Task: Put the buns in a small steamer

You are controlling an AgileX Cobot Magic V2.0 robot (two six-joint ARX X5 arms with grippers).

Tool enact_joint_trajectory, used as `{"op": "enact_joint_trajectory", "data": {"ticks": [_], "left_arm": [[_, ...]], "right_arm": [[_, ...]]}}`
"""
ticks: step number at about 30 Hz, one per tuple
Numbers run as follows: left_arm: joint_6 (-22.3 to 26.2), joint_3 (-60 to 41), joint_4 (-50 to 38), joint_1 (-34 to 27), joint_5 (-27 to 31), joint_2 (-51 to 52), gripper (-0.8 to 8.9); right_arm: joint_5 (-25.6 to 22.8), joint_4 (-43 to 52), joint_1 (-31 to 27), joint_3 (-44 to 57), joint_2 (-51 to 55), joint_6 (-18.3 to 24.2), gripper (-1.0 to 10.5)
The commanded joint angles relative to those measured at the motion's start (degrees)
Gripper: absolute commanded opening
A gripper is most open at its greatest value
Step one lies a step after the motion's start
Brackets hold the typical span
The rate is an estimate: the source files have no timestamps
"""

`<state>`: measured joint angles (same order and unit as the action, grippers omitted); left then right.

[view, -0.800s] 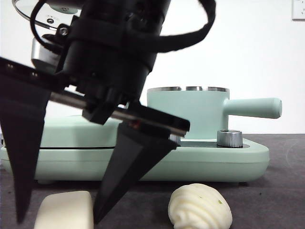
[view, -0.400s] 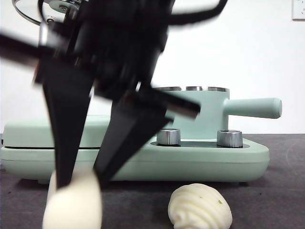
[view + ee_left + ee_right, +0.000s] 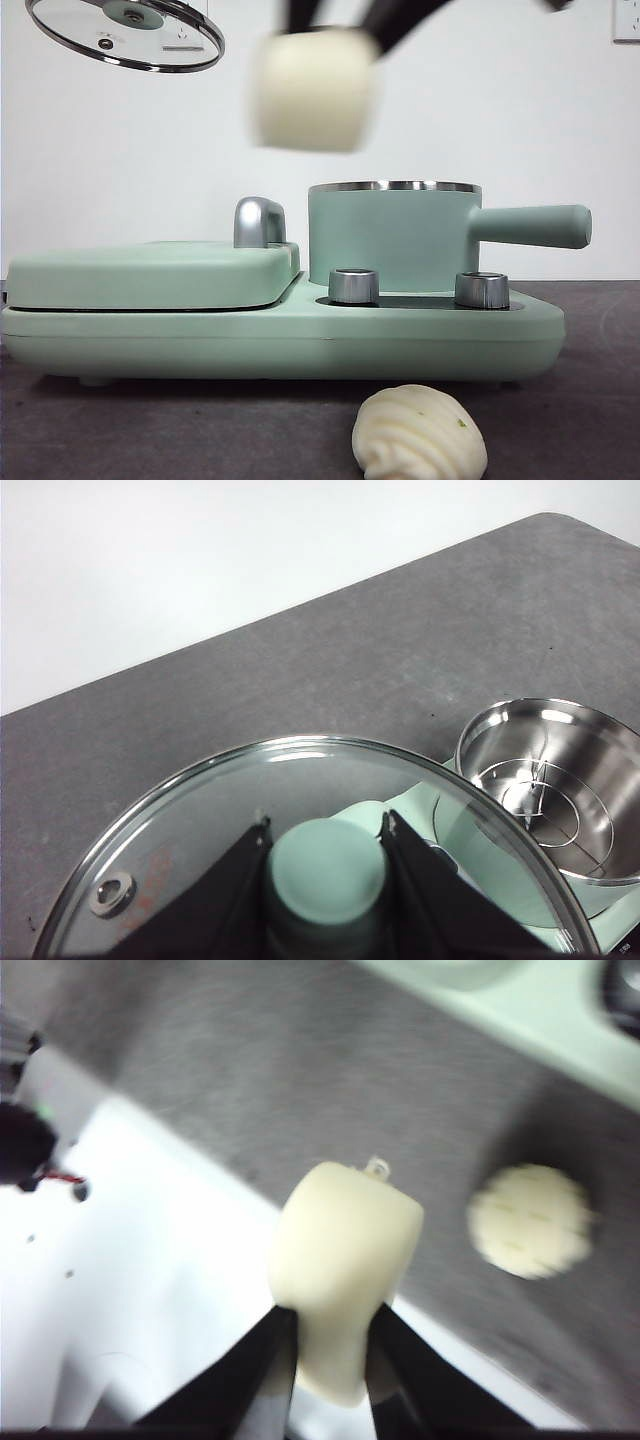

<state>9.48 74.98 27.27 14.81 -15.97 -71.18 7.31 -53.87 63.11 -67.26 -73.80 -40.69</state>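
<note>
My right gripper (image 3: 330,1325) is shut on the smooth block bun (image 3: 345,1265). In the front view it holds that bun (image 3: 312,88) high in the air, above and just left of the small steamer (image 3: 395,240); only the jaw tips (image 3: 340,12) show at the top edge. The swirled bun (image 3: 420,435) lies on the table in front of the appliance and also shows in the right wrist view (image 3: 530,1220). My left gripper (image 3: 325,830) is shut on the green knob of the glass lid (image 3: 200,880), held up at the far left (image 3: 125,30). The steamer stands open, with a wire rack inside (image 3: 545,785).
The steamer sits on a mint-green appliance base (image 3: 280,345) with two chrome knobs (image 3: 353,285). The flat griddle lid (image 3: 150,275) with its chrome handle (image 3: 258,222) fills the base's left half. The steamer's long handle (image 3: 530,226) points right.
The right gripper closed on the smooth bun on the table and lifted it high, up toward the steamer. The swirled bun and the held lid stayed put.
</note>
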Motion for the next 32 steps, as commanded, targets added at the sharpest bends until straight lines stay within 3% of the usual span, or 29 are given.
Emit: {"op": "enact_joint_trajectory", "data": {"ticks": [1,9,17,23,32], "left_arm": [[0.5,1.1,-1.5,0.2,-0.1,0.4,0.10],[0.5,1.1,-1.5,0.2,-0.1,0.4,0.10],[0.5,1.1,-1.5,0.2,-0.1,0.4,0.10],[0.3,1.1,-1.3,0.2,-0.1,0.4,0.10],[0.3,1.1,-1.1,0.2,-0.1,0.4,0.10]], "right_arm": [[-0.3,-2.4,-2.3,-2.7,0.4,3.3,0.9],[-0.3,-3.0,-14.7,-9.2,-1.0,14.3,0.9],[0.2,-2.2,-26.4,-16.6,-9.9,24.3,0.9],[0.2,-1.4,-30.5,-22.4,-18.9,29.1,0.9],[2.8,-0.9,-32.6,-30.6,-30.0,30.9,0.9]]}}
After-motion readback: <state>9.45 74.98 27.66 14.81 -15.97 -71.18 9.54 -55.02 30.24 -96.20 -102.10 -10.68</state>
